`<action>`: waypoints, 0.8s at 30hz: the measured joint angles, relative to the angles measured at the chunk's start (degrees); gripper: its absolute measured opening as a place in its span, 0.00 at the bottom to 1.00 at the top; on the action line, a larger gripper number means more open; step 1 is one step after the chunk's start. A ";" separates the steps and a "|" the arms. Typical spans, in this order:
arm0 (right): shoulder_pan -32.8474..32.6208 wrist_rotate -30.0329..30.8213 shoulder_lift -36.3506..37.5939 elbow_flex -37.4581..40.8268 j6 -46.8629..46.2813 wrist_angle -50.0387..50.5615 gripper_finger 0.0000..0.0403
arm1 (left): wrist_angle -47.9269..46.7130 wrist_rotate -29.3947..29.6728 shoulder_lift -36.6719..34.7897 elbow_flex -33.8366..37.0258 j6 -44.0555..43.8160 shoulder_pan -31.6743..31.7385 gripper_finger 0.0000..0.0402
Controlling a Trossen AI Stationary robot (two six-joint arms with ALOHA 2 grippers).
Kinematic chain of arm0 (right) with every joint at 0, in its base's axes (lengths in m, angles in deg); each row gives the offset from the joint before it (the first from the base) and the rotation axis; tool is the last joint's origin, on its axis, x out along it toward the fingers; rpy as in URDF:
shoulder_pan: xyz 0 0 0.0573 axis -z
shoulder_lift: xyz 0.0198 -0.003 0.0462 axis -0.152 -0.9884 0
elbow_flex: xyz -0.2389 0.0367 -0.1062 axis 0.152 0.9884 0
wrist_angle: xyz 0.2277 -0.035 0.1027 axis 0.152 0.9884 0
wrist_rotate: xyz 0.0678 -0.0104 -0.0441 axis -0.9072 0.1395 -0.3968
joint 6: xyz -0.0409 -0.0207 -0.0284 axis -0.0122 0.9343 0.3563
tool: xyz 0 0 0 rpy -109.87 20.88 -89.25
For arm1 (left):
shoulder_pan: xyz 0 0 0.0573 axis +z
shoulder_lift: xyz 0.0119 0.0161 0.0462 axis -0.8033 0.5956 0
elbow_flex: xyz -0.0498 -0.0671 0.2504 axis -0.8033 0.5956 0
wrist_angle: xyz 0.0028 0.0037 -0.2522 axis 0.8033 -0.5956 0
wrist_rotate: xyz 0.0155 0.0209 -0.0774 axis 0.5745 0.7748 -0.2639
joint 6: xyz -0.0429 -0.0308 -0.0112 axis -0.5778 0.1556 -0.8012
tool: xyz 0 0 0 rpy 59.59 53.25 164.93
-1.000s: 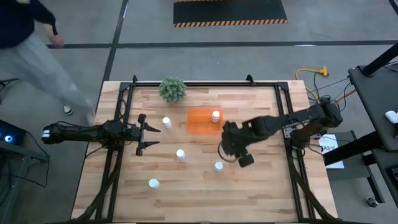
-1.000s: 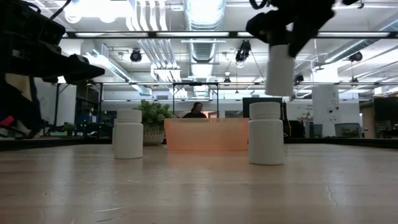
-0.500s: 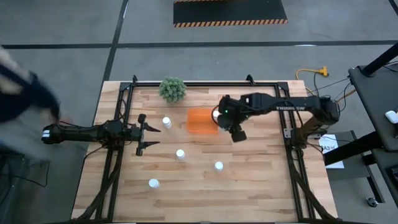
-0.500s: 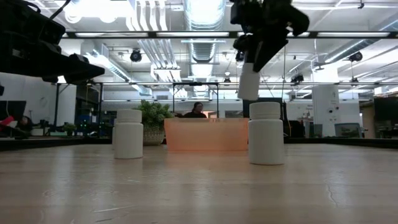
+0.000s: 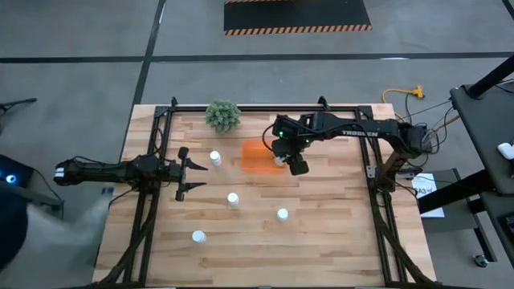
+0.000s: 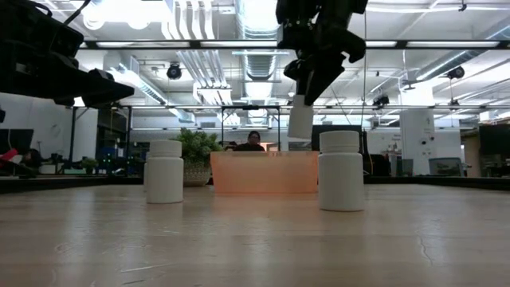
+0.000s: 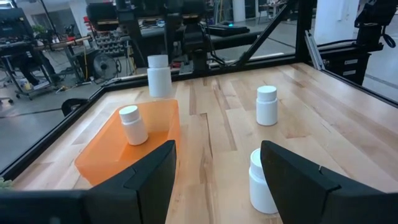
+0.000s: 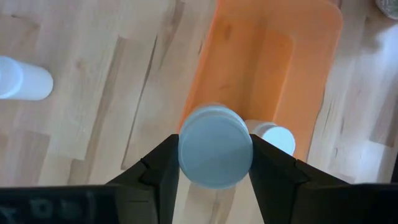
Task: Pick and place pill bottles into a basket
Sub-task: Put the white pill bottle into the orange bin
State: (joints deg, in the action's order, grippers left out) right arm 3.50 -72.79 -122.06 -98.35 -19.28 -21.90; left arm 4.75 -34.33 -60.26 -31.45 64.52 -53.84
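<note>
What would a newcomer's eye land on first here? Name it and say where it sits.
First, the bright orange basket at the table's far middle, beside the green plant, with one pill bottle already inside. Next, the right gripper above the basket's edge, shut on another bottle held in the air. The left gripper waits open at the table's left, with four bottles loose on the wood.
</note>
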 joint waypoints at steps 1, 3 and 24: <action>0.13 -0.02 0.00 -0.05 0.03 0.12 0.37 | -0.04 0.02 0.04 0.02 0.00 0.01 0.54; 0.30 0.01 0.00 -0.10 0.05 0.13 0.37 | -0.09 0.01 -0.01 0.02 0.00 0.01 0.54; 3.70 -2.28 -8.36 0.06 1.16 -1.77 0.37 | -0.08 0.00 -0.04 0.00 0.00 0.00 0.54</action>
State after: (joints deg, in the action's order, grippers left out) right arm 7.20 -75.06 -130.42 -98.29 -18.12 -23.68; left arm 4.67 -34.33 -60.30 -31.45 64.52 -53.84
